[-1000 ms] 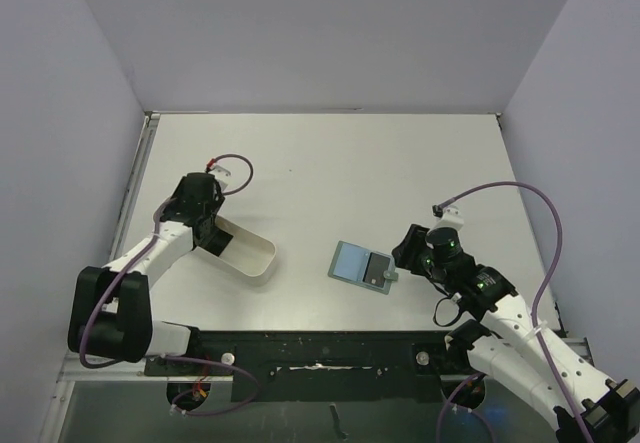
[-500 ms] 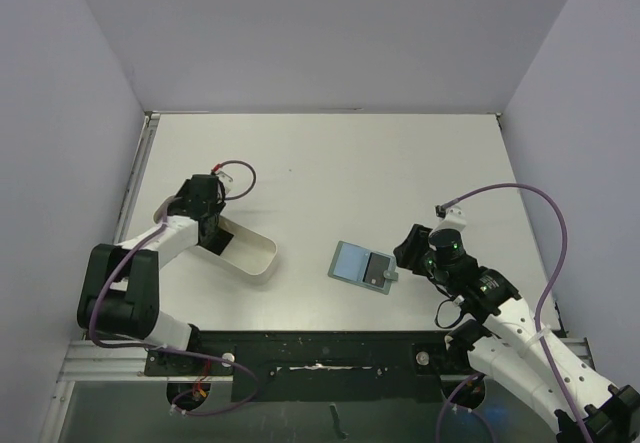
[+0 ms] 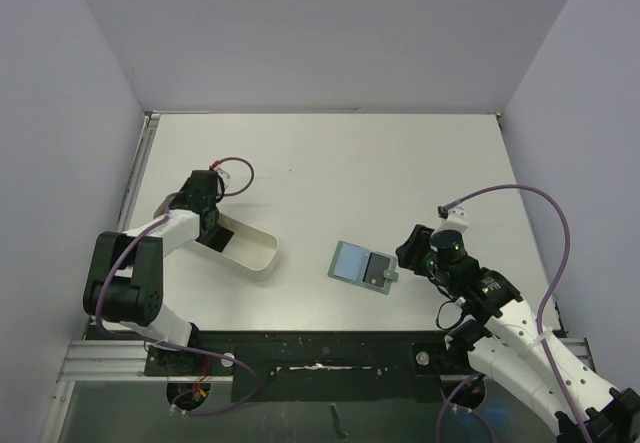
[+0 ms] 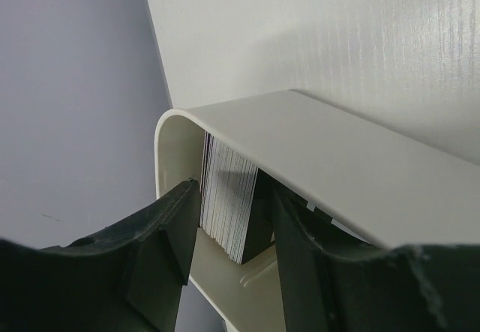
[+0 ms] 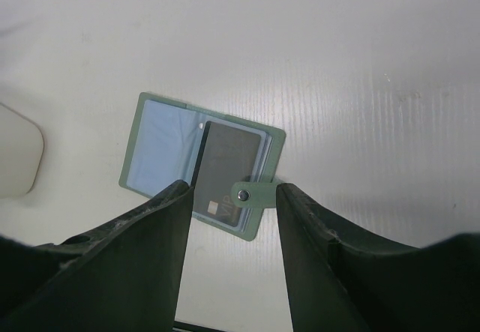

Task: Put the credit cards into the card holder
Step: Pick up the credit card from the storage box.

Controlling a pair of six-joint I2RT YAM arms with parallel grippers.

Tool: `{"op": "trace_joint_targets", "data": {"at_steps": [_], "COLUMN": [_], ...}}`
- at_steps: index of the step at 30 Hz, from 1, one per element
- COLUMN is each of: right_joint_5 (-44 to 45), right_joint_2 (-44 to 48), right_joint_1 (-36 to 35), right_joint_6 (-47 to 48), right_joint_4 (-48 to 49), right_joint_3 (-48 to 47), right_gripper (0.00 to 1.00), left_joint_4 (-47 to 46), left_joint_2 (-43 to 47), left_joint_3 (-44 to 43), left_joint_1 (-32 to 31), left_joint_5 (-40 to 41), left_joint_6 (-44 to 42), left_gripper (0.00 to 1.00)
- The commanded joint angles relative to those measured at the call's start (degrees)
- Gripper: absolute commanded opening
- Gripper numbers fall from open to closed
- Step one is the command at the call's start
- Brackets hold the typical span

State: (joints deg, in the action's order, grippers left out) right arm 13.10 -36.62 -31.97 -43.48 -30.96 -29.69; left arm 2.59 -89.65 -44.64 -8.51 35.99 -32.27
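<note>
Straddling the cards [image 4: 225, 204] stood on edge in the tray's [image 3: 262, 256] end, the left gripper [image 3: 207, 225] seems set to lift one, though I cannot tell if it pinches, while the right gripper [image 3: 410, 248] hangs parted and empty beside the open holder [image 5: 161, 152], well apart from the tray, likely to steady it.

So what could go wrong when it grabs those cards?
1. The left gripper straddles the whole stack of credit cards standing in the white tray, so it might lift many at once and spill them.
2. One finger sits close to the tray wall, so lifting could drag the tray along.
3. The card holder lies open with nothing holding it, the right gripper above it; pushing a card in could slide it.
</note>
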Motion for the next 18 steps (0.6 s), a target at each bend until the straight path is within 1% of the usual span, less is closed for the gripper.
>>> {"op": "trace_joint_targets", "data": {"at_steps": [1,3,5,6,18], "right_joint_5": [1.75,1.81,1.85,1.92,1.50], "right_joint_2": [0.50,0.50,0.50,0.50,0.14], "right_joint_1": [-0.22,-0.20,-0.20,-0.19,-0.17], "right_joint_6": [0.59,0.64,0.64,0.59,0.74], "right_joint_4": [0.55,0.48,0.52,0.59,1.14], "right_joint_3": [-1.73,-1.82,-1.79,-1.71,-1.42], "right_gripper": [0.49,0.49,0.49,0.49,0.49], "left_joint_4": [-3.16,-2.69,-1.59,-0.94,2.13], "left_joint_2": [-0.87,-1.19,-1.55,-1.61,-0.61], "left_joint_3": [-2.72,-3.05,-3.70,-3.99,-6.07], "left_joint_1": [0.66,0.69,0.61,0.63,0.60], "left_joint_5": [1.41,1.04,0.93,0.97,2.28], "left_joint_6": [-0.95,-0.87,-0.47,-0.26,0.44], "left_gripper": [0.40,0.35,0.27,0.26,0.24]}}
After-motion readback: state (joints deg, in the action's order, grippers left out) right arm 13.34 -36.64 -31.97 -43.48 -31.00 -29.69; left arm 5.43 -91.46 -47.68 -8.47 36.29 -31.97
